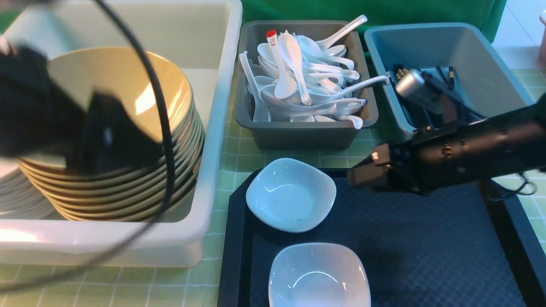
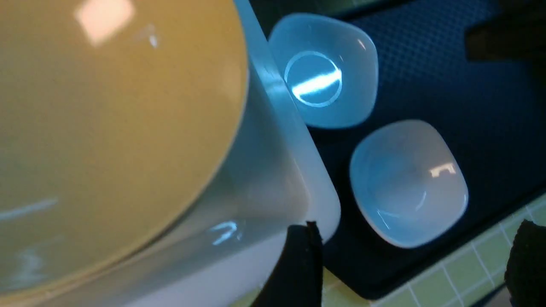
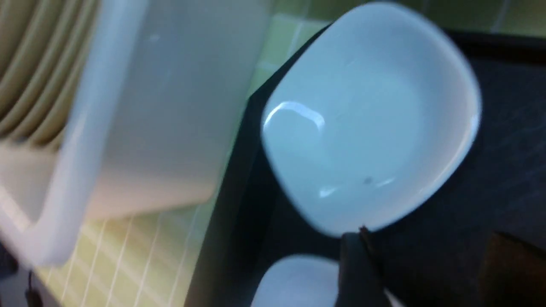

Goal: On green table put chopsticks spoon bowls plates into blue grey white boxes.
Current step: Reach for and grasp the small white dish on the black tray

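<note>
- Right now the left arm [image 1: 38, 111] hangs, blurred, over the stack of tan bowls [image 1: 128, 85] inside the white tub [image 1: 215, 128]. The left jaws stand apart with nothing between them, out past the tub's corner in the wrist view.
- A black cable [image 1: 164, 128] loops across the bowls and down over the tub's near wall.
- Stacked plates [image 1: 17, 192] show at the tub's left edge, right beside the bowls.
- The right arm [image 1: 460, 155] reaches leftward low over the black tray [image 1: 426, 256], its tip just beside the far plate [image 1: 291, 195].
- The right jaws are apart and hold nothing. The fingertips are still higher than that plate and clear of its rim.
- The near plate [image 1: 319, 277] lies on the tray close to the far one but apart from it, and the picture's lower edge cuts it off.
- Behind the tray, the grey bin [image 1: 298, 132] is heaped with white spoons [image 1: 307, 85]. The red-tipped spoon [image 1: 273, 47] lies on top towards the left.
- The blue bin [image 1: 469, 55] to the right holds the chopsticks [image 1: 401, 72], partly hidden by the right arm.
- Narrow strips of green counter [image 1: 239, 157] separate the tub, the grey bin and the tray.
- The tray's right half is bare, and the tub's floor behind the bowls is open.
</note>
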